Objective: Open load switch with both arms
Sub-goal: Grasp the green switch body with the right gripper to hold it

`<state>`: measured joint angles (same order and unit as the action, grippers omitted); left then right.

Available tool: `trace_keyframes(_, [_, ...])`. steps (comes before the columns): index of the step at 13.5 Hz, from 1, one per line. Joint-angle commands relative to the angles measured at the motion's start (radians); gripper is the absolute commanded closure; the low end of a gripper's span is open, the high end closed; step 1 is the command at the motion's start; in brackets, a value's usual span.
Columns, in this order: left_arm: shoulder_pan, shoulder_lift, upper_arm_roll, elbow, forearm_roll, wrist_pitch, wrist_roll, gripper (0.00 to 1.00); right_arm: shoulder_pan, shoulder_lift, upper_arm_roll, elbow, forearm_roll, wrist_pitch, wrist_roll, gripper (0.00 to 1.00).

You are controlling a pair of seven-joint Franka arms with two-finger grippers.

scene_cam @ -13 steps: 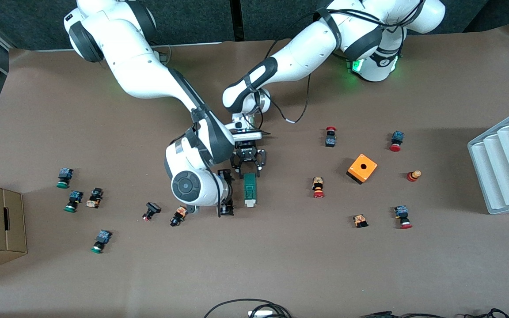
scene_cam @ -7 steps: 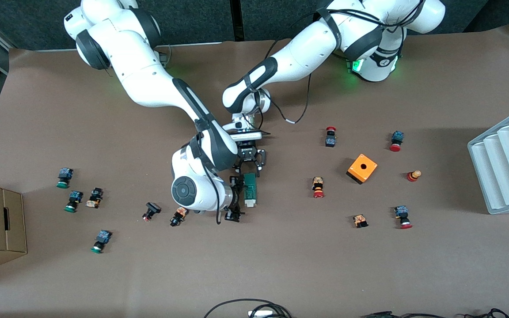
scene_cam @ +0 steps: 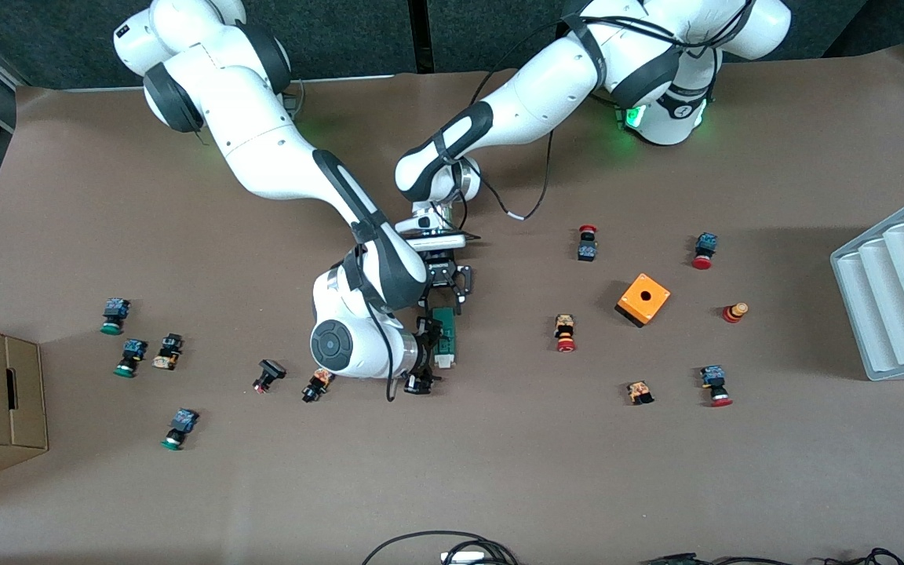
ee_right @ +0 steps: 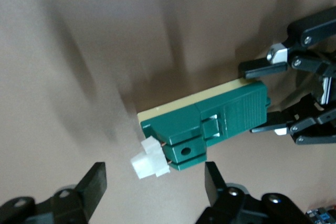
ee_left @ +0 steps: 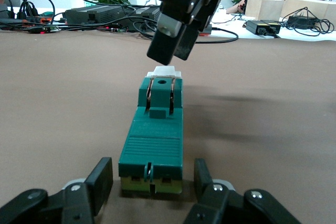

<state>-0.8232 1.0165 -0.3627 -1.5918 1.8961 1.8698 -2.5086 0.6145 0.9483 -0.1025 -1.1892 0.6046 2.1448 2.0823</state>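
Bracketing load switch (ee_left: 152, 142), both grippers.

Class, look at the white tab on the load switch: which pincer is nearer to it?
Right. The right pincer hangs open over the white tab; the left pincer is open around the load switch at its other end.

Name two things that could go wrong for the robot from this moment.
1. The left gripper is still open around one end of the load switch; a pull at the white tab might drag it away.
2. The right gripper, open over the tab end, may miss the small tab.
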Motion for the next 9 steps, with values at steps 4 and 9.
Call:
trace_keyframes(4, [-0.014,0.016,0.010,0.018,0.009,-0.006,-0.027,0.28,0.001,0.055,0.000,0.068,0.049,0.017,0.027,0.23])
trace_keyframes(9, [-0.014,0.016,0.010,0.018,0.009,-0.006,-0.029,0.27,0.001,0.057,0.000,0.068,0.049,0.017,0.030,0.26])
